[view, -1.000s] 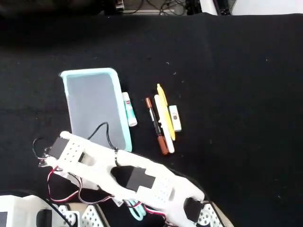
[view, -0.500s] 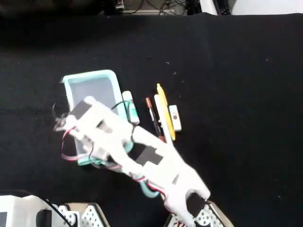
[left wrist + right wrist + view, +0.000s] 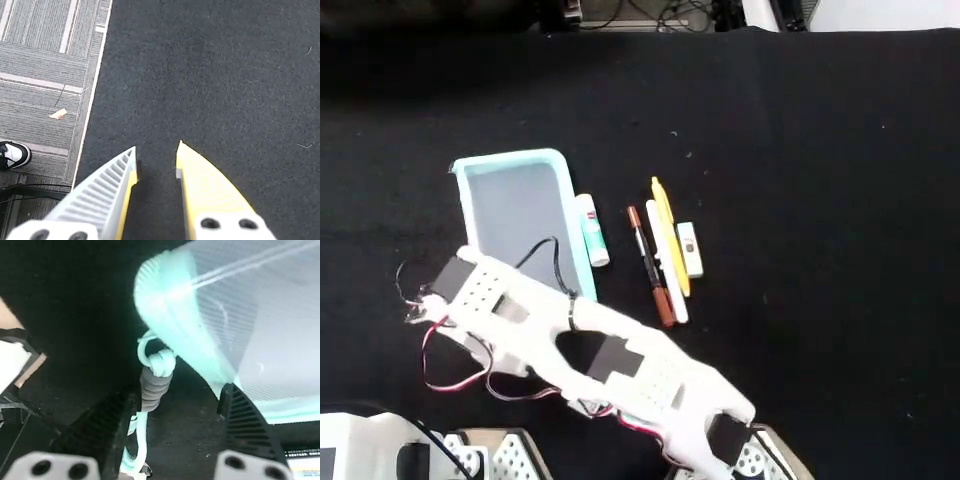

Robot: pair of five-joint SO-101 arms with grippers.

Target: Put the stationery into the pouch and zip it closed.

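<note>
The light teal pouch (image 3: 515,205) with a grey mesh face lies flat at the left of the black table. My right arm (image 3: 610,360) stretches from the front right across the pouch's near end. In the right wrist view my right gripper (image 3: 180,390) is open at a rounded corner of the pouch (image 3: 200,315), and the zipper pull cord (image 3: 155,372) hangs between its fingers. Right of the pouch lie a glue stick (image 3: 592,230), a brown pen (image 3: 650,265), a white pen (image 3: 666,268), a yellow pen (image 3: 666,225) and a small white eraser (image 3: 690,250). My left gripper (image 3: 156,146) is open and holds nothing.
The left gripper hovers close to the table's edge (image 3: 92,110), with striped carpet (image 3: 45,60) and a shoe (image 3: 12,154) below. The arm bases (image 3: 470,455) stand at the front edge. Black cloth (image 3: 820,250) spreads to the right of the pens.
Half a second ago the right arm lay over the pouch; it has since drawn back to the pouch's near end. The pouch has shifted slightly. The stationery has not moved.
</note>
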